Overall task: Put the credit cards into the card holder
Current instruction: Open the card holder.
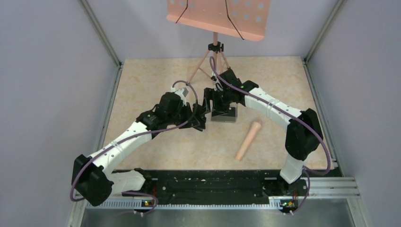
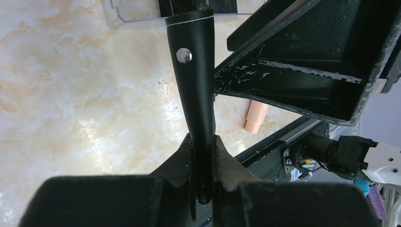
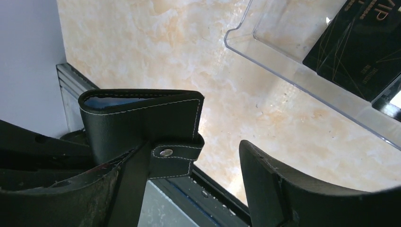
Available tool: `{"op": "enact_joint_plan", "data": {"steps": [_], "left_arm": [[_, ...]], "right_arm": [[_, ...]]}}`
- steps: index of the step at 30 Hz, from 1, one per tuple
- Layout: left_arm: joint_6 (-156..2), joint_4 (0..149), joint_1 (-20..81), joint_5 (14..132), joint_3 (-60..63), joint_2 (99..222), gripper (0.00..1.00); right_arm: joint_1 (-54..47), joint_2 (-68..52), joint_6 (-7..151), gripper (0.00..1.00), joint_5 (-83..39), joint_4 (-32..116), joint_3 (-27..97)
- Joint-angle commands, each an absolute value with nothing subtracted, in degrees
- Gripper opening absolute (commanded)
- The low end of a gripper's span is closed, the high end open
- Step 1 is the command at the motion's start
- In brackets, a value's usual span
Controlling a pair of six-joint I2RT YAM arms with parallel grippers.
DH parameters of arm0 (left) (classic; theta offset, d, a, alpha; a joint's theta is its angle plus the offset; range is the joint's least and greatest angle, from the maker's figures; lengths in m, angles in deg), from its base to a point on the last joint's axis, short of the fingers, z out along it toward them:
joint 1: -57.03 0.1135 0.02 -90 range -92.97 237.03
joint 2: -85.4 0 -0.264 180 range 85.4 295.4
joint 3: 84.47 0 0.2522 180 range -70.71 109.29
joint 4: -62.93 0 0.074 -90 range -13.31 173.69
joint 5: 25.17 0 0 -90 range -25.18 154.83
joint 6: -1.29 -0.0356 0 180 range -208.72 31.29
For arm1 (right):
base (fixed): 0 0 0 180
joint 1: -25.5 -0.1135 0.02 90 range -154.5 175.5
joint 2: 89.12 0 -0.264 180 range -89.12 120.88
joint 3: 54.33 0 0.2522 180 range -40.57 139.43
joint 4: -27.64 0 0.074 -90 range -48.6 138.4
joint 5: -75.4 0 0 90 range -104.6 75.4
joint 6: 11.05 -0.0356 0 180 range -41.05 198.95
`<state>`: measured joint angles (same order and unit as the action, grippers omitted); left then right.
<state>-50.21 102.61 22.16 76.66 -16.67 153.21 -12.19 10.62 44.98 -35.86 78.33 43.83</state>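
Note:
The card holder [image 2: 196,80] is a black bifold wallet with a silver snap stud, seen edge-on in the left wrist view. My left gripper [image 2: 203,156] is shut on its lower edge and holds it above the table. In the right wrist view the card holder [image 3: 142,120] is beside the left finger of my right gripper [image 3: 213,163], whose jaws stand wide open with nothing clamped between them. A black credit card [image 3: 359,52] with gold lines lies in a clear plastic box [image 3: 283,66]. Both grippers [image 1: 204,109] meet at mid-table.
The clear box [image 1: 223,115] sits just below the right gripper. A peach cylinder [image 1: 248,140] lies to the right of centre. A pink music stand [image 1: 217,16] stands at the back on a tripod. Walls close in the table's left and right sides.

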Motion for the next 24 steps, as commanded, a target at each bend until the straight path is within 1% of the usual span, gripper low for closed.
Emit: {"op": "enact_joint_plan", "data": {"steps": [1,8,10,15,20,24], "left_arm": [[-51.20,100.56,22.31,76.08,-13.64,153.71,0.00],[-52.27,102.08,22.30,74.10,-11.89,155.44,0.00],[-52.57,102.97,22.30,72.72,-11.01,155.85,0.00],[-52.14,103.28,22.67,69.85,-9.51,156.36,0.00],[-51.17,101.33,24.22,71.53,-9.36,157.04,0.00],[-51.55,100.11,25.36,73.77,-9.29,157.94,0.00]], "right_arm": [[-12.11,12.32,47.36,0.65,-38.14,80.99,46.96],[-12.12,13.12,50.18,0.46,-36.58,84.69,47.47],[-12.25,13.02,51.54,0.43,-35.40,86.00,47.77],[-12.55,13.16,55.38,0.41,-32.23,90.51,48.17],[-12.47,12.99,57.84,0.40,-28.73,92.52,46.90],[-11.64,13.14,57.91,0.40,-28.48,92.71,48.05]]}}
